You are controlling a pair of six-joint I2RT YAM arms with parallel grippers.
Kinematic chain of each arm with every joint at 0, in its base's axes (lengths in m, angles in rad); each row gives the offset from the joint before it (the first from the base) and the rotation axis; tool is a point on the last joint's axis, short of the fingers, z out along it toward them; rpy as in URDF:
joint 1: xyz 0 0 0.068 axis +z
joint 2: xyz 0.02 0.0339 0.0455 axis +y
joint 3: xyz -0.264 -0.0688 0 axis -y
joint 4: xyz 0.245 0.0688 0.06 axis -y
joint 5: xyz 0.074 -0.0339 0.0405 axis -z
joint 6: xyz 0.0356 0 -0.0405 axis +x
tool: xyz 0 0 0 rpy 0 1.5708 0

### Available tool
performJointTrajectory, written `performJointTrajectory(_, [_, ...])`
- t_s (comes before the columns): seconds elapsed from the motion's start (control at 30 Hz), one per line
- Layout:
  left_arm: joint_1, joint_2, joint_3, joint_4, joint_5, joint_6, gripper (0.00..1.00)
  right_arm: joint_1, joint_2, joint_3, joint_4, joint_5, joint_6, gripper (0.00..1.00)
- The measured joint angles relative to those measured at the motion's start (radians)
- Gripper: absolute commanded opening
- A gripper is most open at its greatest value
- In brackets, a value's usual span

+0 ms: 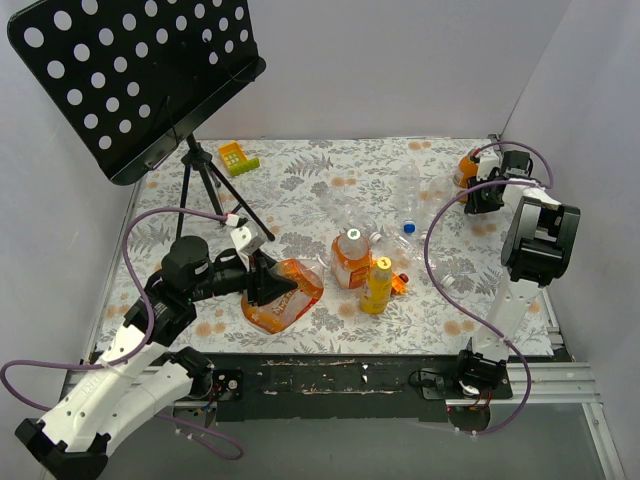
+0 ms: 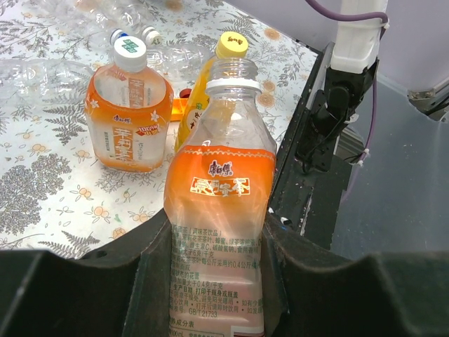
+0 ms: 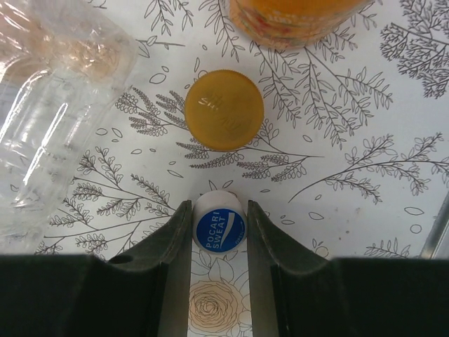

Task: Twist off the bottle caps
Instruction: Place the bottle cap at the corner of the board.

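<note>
Clear bottle (image 3: 49, 105) and orange cap (image 3: 224, 109) lie just beyond right gripper's (image 3: 218, 213) blue cap (image 3: 219, 230)

A black perforated music stand (image 1: 140, 75) rises on tripod legs at the table's back left. Just right of its pole, near the back wall, lies a yellow-and-green toy block (image 1: 238, 157). A floral cloth (image 1: 320, 180) spreads under the stand's feet. Well right of them, towards the front, lies a small orange toy (image 1: 400, 281).
</note>
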Motion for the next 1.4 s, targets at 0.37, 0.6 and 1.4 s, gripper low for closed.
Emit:
performJointTrajectory(0.37, [0.002, 0.007, 0.000, 0.000, -0.001, -0.010, 0.00, 0.000, 0.007, 0.056, -0.072, 0.018, -0.025, 0.68])
performJointTrajectory(0.6, [0.002, -0.021, -0.002, 0.012, 0.000, -0.034, 0.00, -0.001, -0.105, -0.011, -0.101, 0.009, -0.068, 0.70])
performJointTrajectory(1.4, [0.002, -0.047, -0.044, 0.141, 0.005, -0.083, 0.00, 0.064, -0.829, -0.204, -0.364, -0.488, -0.260, 0.70])
